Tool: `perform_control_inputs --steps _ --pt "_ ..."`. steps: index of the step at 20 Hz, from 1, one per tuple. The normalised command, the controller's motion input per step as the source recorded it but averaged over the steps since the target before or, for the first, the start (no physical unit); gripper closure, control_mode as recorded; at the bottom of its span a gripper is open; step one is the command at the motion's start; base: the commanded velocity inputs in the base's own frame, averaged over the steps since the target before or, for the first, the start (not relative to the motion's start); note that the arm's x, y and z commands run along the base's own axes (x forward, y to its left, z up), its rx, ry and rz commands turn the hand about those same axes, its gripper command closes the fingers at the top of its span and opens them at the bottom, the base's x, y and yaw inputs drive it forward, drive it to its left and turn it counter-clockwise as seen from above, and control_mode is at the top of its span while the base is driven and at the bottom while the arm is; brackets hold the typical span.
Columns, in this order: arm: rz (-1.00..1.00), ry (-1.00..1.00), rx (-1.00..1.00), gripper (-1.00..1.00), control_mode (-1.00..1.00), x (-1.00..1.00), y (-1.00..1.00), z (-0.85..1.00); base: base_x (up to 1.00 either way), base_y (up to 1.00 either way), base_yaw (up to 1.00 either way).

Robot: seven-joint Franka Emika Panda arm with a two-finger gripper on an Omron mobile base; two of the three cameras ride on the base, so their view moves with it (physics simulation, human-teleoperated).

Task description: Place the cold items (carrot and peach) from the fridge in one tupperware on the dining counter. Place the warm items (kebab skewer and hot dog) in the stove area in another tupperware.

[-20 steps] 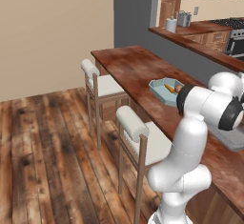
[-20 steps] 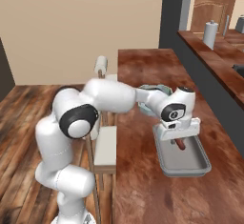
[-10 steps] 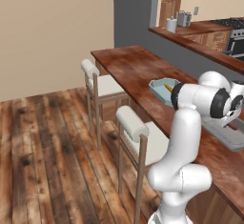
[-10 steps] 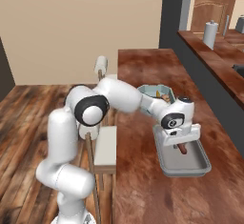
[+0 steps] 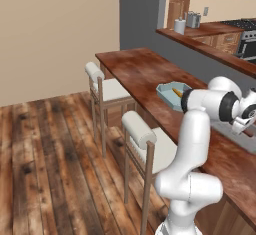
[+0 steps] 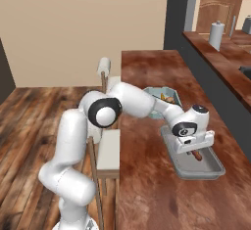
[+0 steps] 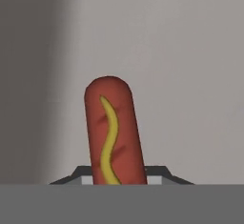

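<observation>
The hot dog [image 7: 115, 131] now hangs over the grey tupperware [image 6: 212, 170], just above its floor and nearer its far end; a second ago, in the right base view, the hand stood a little farther up the counter at the container's far rim, and since then the wrist has swung down over the container's inside, while in the left base view the forearm has moved left, away from the right edge. The gripper [image 6: 196, 152] is pinched on the hot dog: in the hand view the sausage rises from between the two dark finger tips [image 7: 159, 173], which press its lower end from either side, so most of its length sticks out beyond them. Its long axis runs straight away from the hand, nearly upright in that view with a slight lean, the mustard line along it facing the camera; in the right base view it pokes out below the hand, slanting along the tupperware's length. This tupperware lies on the dining counter [image 6: 147, 77] near its right edge. Beyond it, toward the counter's middle, stands a blue-green tupperware [image 5: 171, 94] with an orange carrot [image 5: 177, 92] inside.
</observation>
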Motion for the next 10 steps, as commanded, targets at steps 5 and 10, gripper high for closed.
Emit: perform_control_inputs --steps 5,10 --pt "0.00 -0.16 0.01 -1.00 -1.00 -0.03 0.00 0.02 0.00 0.00 0.00" --pt "-0.01 -0.26 0.01 -1.00 -1.00 -0.36 0.11 0.14 0.00 0.00 0.00"
